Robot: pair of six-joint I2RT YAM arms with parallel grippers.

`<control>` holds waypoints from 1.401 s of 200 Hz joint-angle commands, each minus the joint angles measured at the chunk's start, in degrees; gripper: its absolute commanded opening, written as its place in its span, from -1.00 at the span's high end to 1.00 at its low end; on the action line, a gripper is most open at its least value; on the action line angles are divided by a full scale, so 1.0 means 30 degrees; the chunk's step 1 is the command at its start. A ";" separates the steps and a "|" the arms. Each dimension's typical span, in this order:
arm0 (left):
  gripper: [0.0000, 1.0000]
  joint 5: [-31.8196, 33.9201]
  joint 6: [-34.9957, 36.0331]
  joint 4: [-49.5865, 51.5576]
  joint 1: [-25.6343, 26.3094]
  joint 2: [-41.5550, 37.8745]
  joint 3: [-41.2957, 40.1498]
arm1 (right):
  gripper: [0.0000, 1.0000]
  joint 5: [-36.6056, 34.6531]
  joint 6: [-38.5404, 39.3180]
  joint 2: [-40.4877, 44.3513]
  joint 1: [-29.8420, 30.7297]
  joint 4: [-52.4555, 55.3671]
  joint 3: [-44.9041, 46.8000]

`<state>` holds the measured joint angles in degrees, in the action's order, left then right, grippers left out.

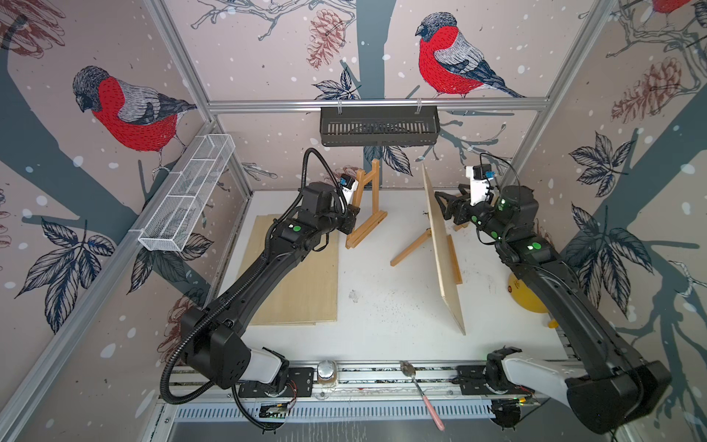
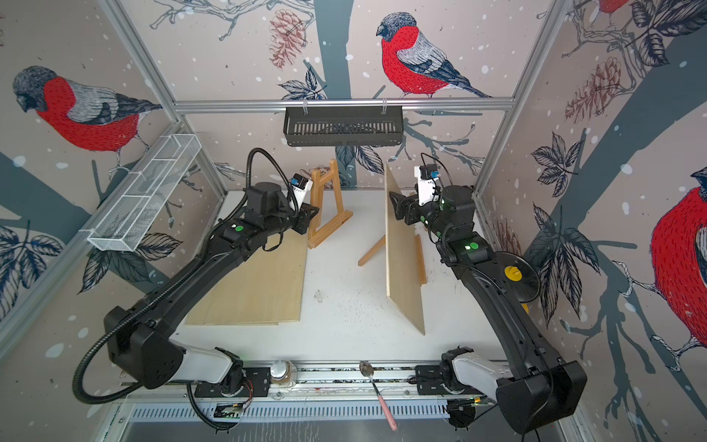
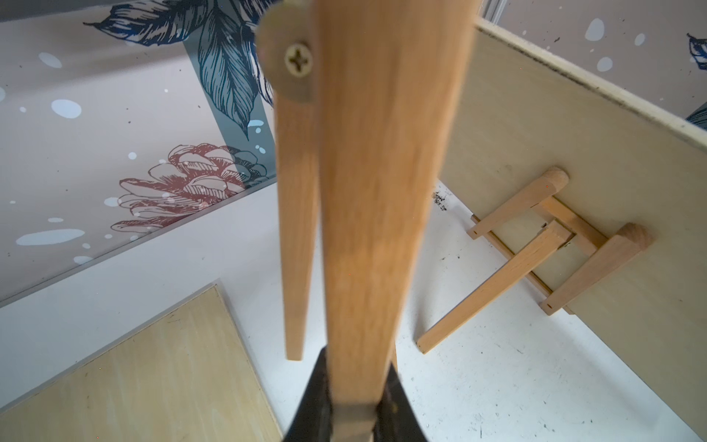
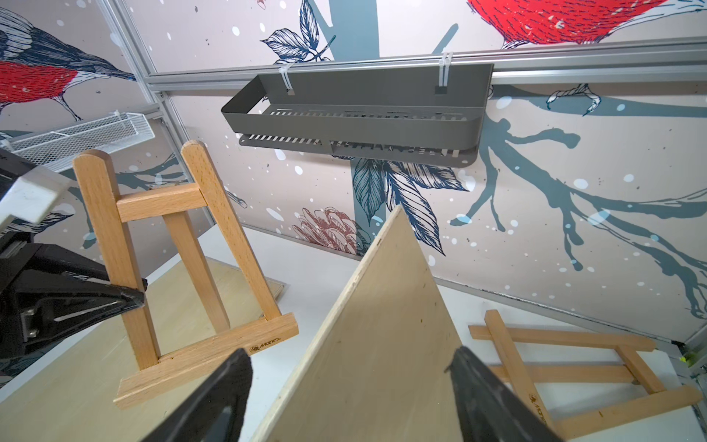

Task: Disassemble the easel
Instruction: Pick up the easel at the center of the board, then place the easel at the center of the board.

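Work is half done, I judge: my left claw [image 3: 355, 390] clamps the bared easel [image 4: 164, 203], right claw [image 4: 350, 386] gapes around the board [image 4: 382, 306] still propped.

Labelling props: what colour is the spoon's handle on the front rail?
Pink; the spoon handle shows best in both top views.

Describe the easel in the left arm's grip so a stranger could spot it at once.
Start at the white table, then go to its back edge, under the black wall shelf. The bare wooden easel stands upright there, past the flat plywood sheet. Unlike the other easel, it carries no board, and the left pincer is shut on one leg.
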<state>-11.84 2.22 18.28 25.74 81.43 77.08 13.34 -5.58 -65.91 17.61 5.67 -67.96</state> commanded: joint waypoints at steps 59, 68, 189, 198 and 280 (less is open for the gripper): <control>0.76 -0.5748 0.1600 0.0772 -0.0709 0.2140 0.1783 | -0.65 -0.0257 0.0251 0.0885 0.0383 0.0380 0.0210; 0.77 -0.6118 0.1717 0.1075 -0.0832 0.2877 0.2379 | -0.65 -0.0258 0.0250 0.0950 0.0396 0.0437 0.0270; 0.85 -1.3111 0.1783 0.3297 -0.2767 1.2809 1.1922 | -0.66 -0.0599 0.0690 0.0910 0.0203 0.0834 0.0367; 0.85 -1.3597 0.1638 0.3183 -0.2779 1.3058 1.2095 | -0.66 -0.0633 0.0690 0.0874 0.0167 0.0859 0.0360; 0.90 -1.6966 0.0499 0.4491 -0.2799 1.6963 1.4740 | -0.66 -0.0522 0.0544 -0.0097 0.0060 0.0655 0.0060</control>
<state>-57.23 4.23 30.28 17.41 130.56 119.55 11.62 -4.16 -65.63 17.80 8.54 -67.05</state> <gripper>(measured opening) 0.171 0.832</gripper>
